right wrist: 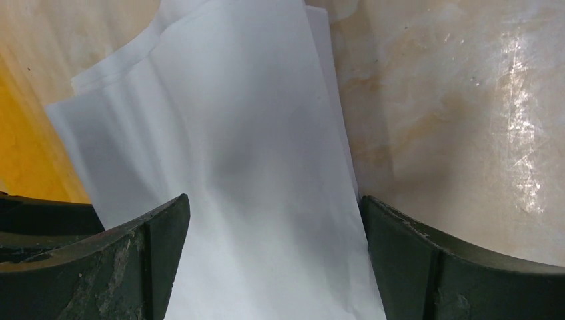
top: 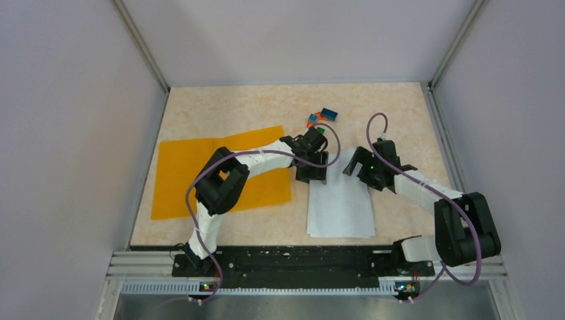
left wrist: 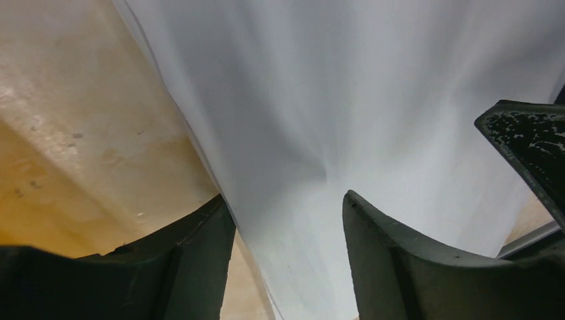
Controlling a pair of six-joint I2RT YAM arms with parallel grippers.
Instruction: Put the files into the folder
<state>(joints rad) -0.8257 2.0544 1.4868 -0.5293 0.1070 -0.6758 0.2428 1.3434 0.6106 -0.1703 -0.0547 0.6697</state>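
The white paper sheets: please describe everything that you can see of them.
The thin white paper sheets form a loose stack, the far edges fanned and slightly rippled. They lie on the beige marbled table, right of the flat orange folder, outside it. The left gripper and right gripper straddle the far end, jaws open.

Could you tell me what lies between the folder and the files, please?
In the top view, a narrow bare strip of table, with the left gripper overhanging its far end.

Folder (top: 180, 173) left on table (top: 253, 107); files (top: 341, 207) right of it; blocks (top: 323, 117) behind files.
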